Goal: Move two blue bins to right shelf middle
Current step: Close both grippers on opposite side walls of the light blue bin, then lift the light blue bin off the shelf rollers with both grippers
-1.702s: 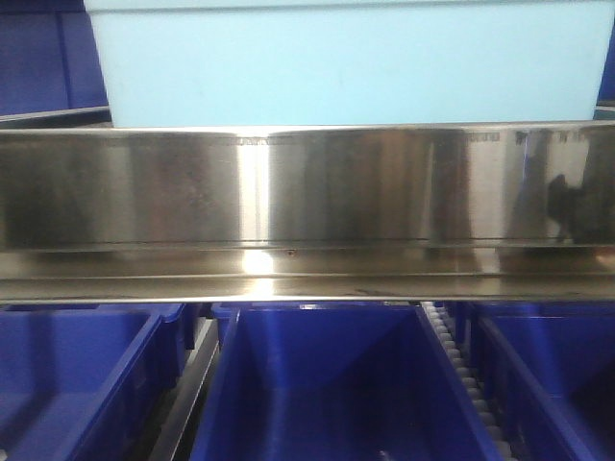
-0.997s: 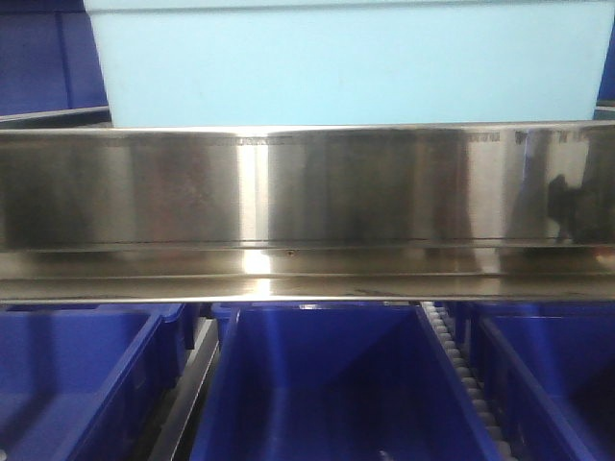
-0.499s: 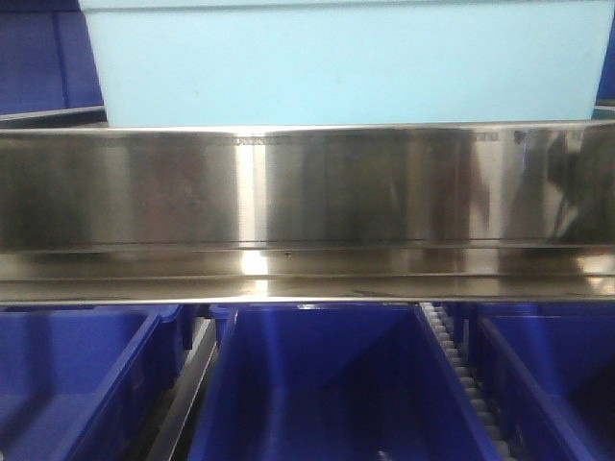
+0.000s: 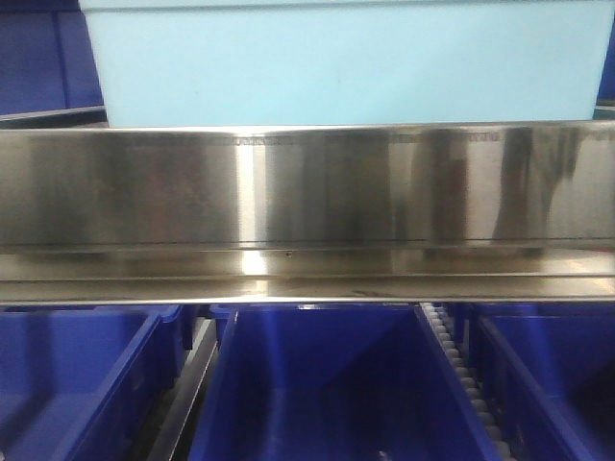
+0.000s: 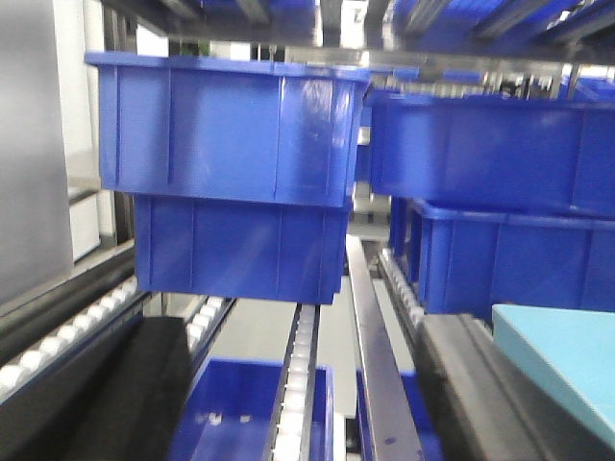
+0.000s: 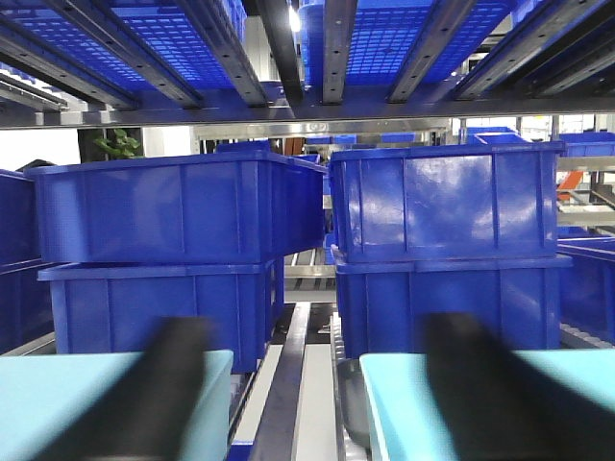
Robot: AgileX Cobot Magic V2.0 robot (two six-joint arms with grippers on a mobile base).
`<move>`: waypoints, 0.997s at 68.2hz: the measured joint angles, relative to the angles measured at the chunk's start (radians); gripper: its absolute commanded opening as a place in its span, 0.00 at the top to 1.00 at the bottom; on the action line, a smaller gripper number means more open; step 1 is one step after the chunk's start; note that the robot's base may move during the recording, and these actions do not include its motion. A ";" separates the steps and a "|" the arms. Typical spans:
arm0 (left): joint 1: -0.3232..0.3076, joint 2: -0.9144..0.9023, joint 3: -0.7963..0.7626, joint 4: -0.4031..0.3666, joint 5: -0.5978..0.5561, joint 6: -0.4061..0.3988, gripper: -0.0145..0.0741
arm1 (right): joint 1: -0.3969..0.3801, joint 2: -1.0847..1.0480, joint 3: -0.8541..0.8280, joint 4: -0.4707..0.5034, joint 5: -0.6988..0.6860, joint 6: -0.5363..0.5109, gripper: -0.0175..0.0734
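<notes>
A pale sky-blue bin (image 4: 346, 62) fills the top of the front view, standing behind the steel shelf rail (image 4: 307, 192). In the right wrist view two pale blue bins lie low, one at the left (image 6: 48, 399) and one at the right (image 6: 408, 408), with a gap between them. My right gripper (image 6: 322, 394) is open; its blurred black fingers (image 6: 159, 389) stand in front of both bins. In the left wrist view a corner of a pale blue bin (image 5: 567, 360) shows at the lower right. My left gripper (image 5: 307, 384) is open with nothing between its fingers.
Dark royal-blue bins are stacked two high on the roller lanes ahead (image 6: 183, 259) (image 6: 442, 254) (image 5: 226, 182). More dark blue bins (image 4: 327, 384) sit under the steel rail. Roller tracks (image 5: 298, 384) and metal dividers (image 5: 370, 355) run between lanes. Shelf beams (image 6: 307, 58) hang overhead.
In the front view the pale blue bin has shifted very slightly to the left, and the dark reflections at the right of the steel rail have changed shape.
</notes>
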 measured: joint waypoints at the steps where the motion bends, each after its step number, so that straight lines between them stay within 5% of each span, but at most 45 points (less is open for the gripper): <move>1: -0.005 0.011 -0.013 0.000 0.005 0.000 0.31 | 0.000 0.011 -0.009 -0.002 0.003 0.000 0.20; 22: -0.239 0.261 -0.226 0.000 0.100 0.000 0.29 | 0.006 0.209 -0.162 -0.016 0.072 0.000 0.19; 39: -0.457 0.607 -0.553 0.000 0.300 0.000 0.28 | 0.162 0.543 -0.478 -0.011 0.312 -0.052 0.19; 48: -0.490 0.815 -0.754 0.000 0.473 0.000 0.20 | 0.237 0.753 -0.684 -0.003 0.512 -0.061 0.19; 68: -0.482 1.170 -1.080 -0.003 0.714 -0.026 0.18 | 0.242 1.153 -1.087 -0.014 0.887 -0.038 0.19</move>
